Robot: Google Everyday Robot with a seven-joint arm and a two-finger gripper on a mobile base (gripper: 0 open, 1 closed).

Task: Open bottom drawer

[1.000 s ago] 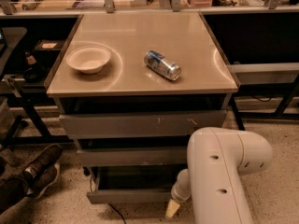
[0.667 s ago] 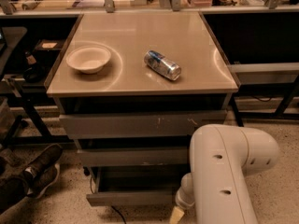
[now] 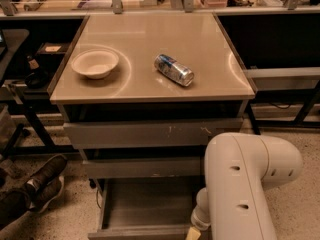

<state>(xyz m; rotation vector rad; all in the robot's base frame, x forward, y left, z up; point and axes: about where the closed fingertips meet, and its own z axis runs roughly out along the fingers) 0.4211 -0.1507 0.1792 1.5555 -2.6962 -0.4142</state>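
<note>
1. Since the frame 1.0 s ago, the bottom drawer (image 3: 145, 209) has slid further out of the cabinet, and the arm (image 3: 245, 184) has shifted slightly right.
2. The bottom drawer stands well open. Its shallow grey tray is exposed, and its front panel lies at the lower edge of the view, well forward of the 2 fronts above.
3. The end effector (image 3: 193, 232) sits at the very bottom of the view, at the right end of the drawer's front panel. Only a pale tip shows below the wrist, so I cannot tell whether it is open, closed or gripping the panel.
4. The white arm fills the lower right and covers the drawer's right side.
5. The mid front (image 3: 145, 167) and the top front (image 3: 150, 133) sit back under the worktop (image 3: 150, 39). The top front bears white scratch marks.
6. On the worktop, a bowl (image 3: 95, 63) stands at the left and a can (image 3: 173, 69) lies on its side near the middle, well apart from it.
7. A shoe (image 3: 42, 181) rests on the floor left of the cabinet.
</note>
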